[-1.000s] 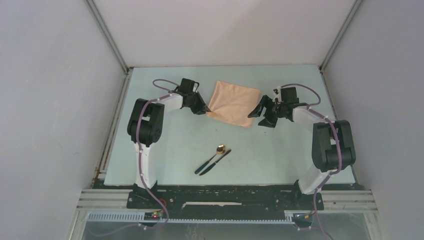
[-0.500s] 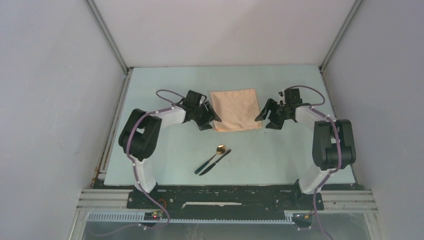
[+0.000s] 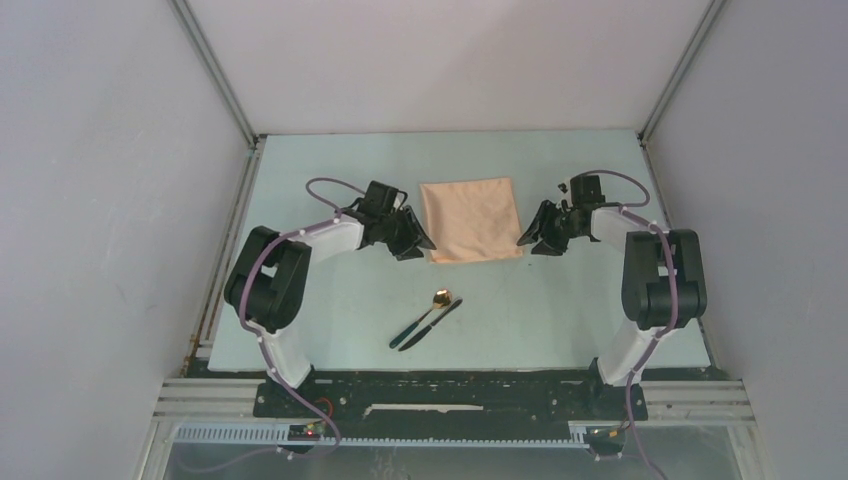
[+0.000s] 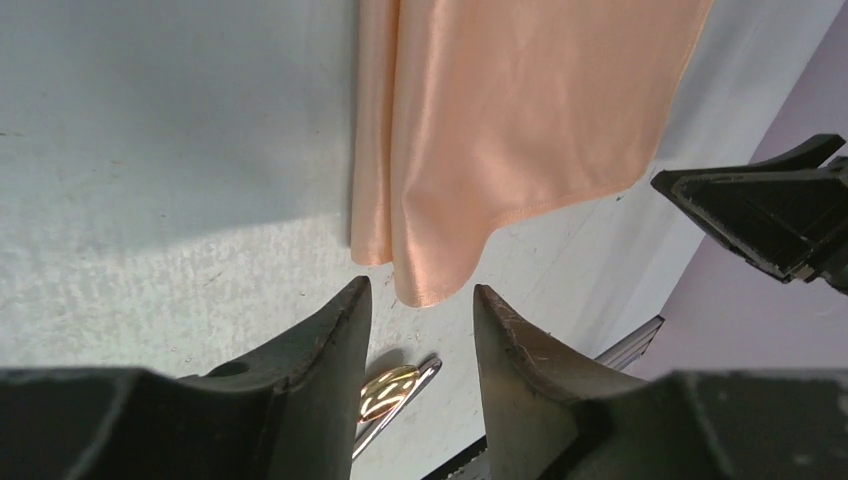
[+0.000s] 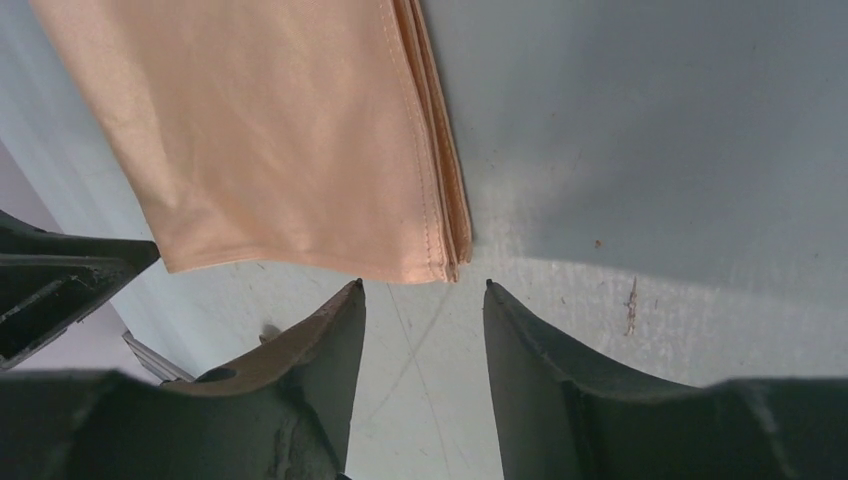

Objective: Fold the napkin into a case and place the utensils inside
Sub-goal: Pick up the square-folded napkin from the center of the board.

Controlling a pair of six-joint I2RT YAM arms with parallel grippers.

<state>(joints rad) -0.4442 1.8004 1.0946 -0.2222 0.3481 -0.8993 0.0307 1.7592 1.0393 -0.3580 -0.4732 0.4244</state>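
Mid-fold on the desk (image 3: pixel 330 300): the left pincer (image 3: pixel 418 245) and right pincer (image 3: pixel 528 240), both parted and empty, flank the layered napkin (image 3: pixel 471 220) at its near corners (utensils (image 3: pixel 428 320) wait well apart), likely needing fresh corner grips next.

Pale blue-green table (image 3: pixel 330 300): folded peach-tan cloth napkin (image 3: pixel 470 220), upper centre; gold-bowled dark-handled spoon (image 3: pixel 418 322) beside slim dark knife (image 3: pixel 434 323), lower centre.

White arm links (image 3: pixel 335 232), black joints (image 3: pixel 265 285), purple cables (image 3: pixel 318 184).
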